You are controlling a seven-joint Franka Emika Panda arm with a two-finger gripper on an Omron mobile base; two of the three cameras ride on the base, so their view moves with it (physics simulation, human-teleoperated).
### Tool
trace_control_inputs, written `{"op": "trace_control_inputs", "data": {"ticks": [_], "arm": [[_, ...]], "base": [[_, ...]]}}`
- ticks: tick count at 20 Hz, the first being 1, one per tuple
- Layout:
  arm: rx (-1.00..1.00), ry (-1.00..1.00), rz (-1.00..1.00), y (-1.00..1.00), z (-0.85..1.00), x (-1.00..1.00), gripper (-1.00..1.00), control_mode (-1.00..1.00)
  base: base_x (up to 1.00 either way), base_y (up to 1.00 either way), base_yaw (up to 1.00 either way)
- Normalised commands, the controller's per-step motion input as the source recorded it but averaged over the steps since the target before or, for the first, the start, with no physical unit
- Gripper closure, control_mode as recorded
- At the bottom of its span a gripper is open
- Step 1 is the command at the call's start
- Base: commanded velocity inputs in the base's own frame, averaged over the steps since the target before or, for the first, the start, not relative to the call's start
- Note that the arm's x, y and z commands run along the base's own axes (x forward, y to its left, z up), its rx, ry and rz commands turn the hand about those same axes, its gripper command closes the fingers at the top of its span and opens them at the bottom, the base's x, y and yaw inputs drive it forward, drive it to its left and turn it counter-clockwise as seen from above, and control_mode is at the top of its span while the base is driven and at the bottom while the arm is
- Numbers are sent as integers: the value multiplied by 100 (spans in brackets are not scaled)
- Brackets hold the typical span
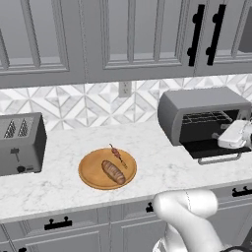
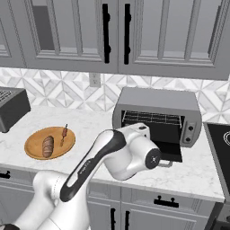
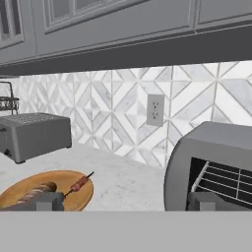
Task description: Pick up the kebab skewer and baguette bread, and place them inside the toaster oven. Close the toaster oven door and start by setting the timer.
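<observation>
Left base view: white marble table [image 1: 162, 167] w/ grey cabinets above and a tiled backsplash w/ outlet [image 1: 125, 89]. Slot toaster [image 1: 19, 142] at left. Round wood board [image 1: 107, 168] mid-table holds baguette [image 1: 113, 172], w/ skewer [image 1: 118, 156] just beside it toward the wall. Oven [image 1: 204, 118] at right, door [image 1: 216, 149] dropped open, rack visible inside. Arm partly cut off at right edge.

Right base view: arm hides the oven's lower left; stove corner [image 2: 220, 139] cut off at right.

Hand view: pincer [image 3: 128, 202] tips barely show, spread wide apart, holding nothing; board, baguette cut off at bottom.
</observation>
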Motion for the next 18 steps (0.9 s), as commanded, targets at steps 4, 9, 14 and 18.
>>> {"op": "trace_control_inputs", "data": {"ticks": [4, 9, 14, 18], "arm": [[11, 0, 1, -3, -4, 26, -100, -100], [13, 3, 2, -1, -8, 23, -100, -100], [12, 3, 2, 0, -9, 26, -100, -100], [6, 1, 1, -12, -13, 25, -100, -100]], "base": [[0, 0, 0], [0, 0, 0], [0, 0, 0], [0, 0, 0]]}}
